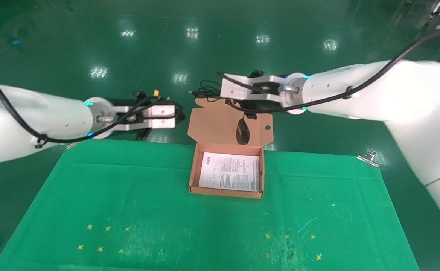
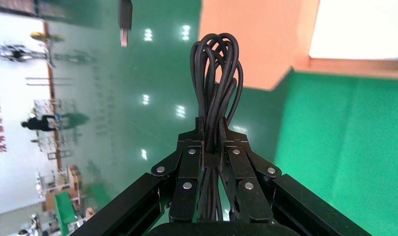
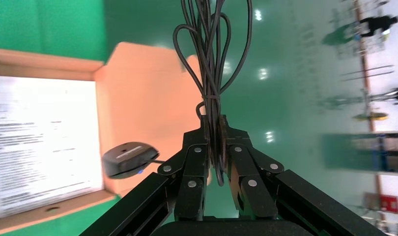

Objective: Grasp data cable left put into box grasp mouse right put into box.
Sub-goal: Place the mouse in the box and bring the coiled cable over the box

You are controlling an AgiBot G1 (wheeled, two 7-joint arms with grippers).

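The box lies open on the green cloth, a white leaflet inside and its lid standing up at the back. My left gripper hovers left of the lid, beyond the table's far edge, shut on the looped data cable. My right gripper hangs above the lid, shut on the bundled cord of the mouse. The mouse dangles in front of the lid, above the box's back wall.
A metal clip holds the green cloth at the far right corner. Yellow cross marks dot the near part of the cloth on both sides. The cord's USB plug hangs in the air near the left gripper.
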